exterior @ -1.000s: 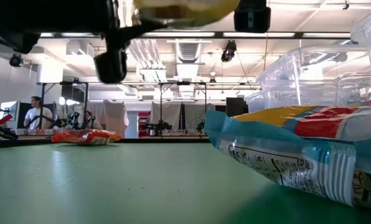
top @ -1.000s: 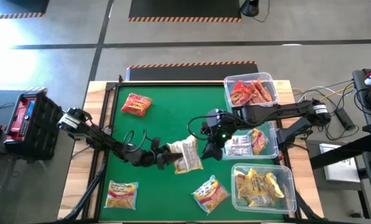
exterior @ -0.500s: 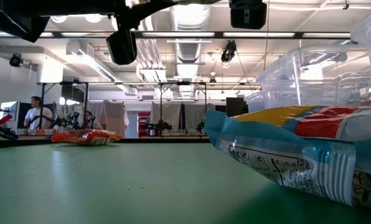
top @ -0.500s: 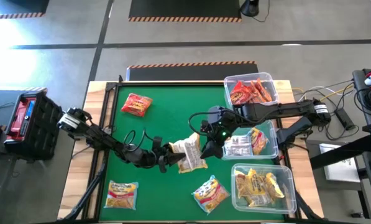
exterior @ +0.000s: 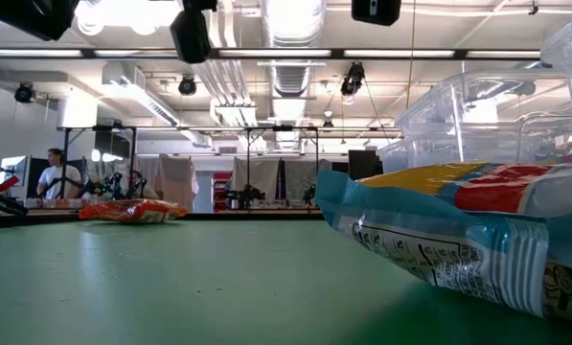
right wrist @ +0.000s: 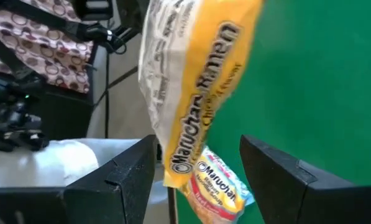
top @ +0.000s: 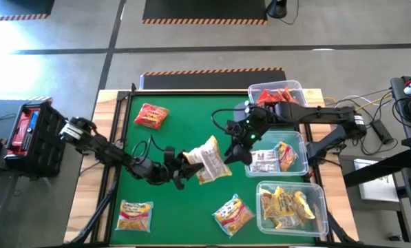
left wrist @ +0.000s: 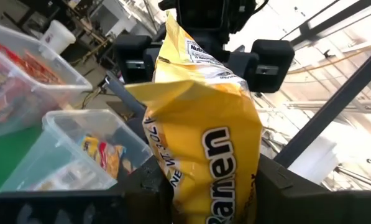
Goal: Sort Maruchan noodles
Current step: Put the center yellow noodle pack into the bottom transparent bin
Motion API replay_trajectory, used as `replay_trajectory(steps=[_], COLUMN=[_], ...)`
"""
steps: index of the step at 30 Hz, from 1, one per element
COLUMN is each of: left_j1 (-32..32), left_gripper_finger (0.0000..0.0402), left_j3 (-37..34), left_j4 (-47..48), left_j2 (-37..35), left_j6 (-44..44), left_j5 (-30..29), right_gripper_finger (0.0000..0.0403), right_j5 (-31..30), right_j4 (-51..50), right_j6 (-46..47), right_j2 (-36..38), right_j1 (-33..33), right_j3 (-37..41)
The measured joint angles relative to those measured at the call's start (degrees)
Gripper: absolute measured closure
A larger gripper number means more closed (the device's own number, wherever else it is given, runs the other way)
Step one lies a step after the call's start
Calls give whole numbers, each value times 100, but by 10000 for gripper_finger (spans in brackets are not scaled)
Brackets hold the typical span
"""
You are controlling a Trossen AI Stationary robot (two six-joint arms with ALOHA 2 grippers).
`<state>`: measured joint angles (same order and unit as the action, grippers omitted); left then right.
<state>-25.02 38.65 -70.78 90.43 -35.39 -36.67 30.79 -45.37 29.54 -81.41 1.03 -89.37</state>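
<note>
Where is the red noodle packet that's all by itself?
In the high view, the red packet lies alone on the green table, at its far left corner.

My left arm [top: 109,153]: slim dark links, black cable looping loose beside the forearm, pale grey fitting at the shoulder end. My right arm [top: 315,120]: same dark build, silver band near the elbow, small green light on the wrist. My fingers [right wrist: 117,180]: matte black, broad, blocky, angular moulded plastic.

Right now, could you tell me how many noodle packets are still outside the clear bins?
4: a red packet at the far left, one at the near left corner, one near centre, and a yellow packet in the left gripper.
</note>
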Motion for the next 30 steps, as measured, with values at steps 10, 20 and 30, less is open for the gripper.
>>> replay_trajectory(steps=[10,20,30], left_j1=[0,82,282], left_gripper_finger=[288,288,288], left_j3=[113,114,114], left_j4=[7,-45,-181], left_j2=[-41,-144,-249], left_j6=[330,630,1005], left_j5=[-31,-42,-39], right_gripper_finger=[181,140,112], right_j5=[-871,-783,-675], right_j4=[-118,-90,75], right_j6=[-96,-70,-81], right_j2=[7,-6,-48], right_j1=[52,88,88], right_j3=[-323,-619,-653])
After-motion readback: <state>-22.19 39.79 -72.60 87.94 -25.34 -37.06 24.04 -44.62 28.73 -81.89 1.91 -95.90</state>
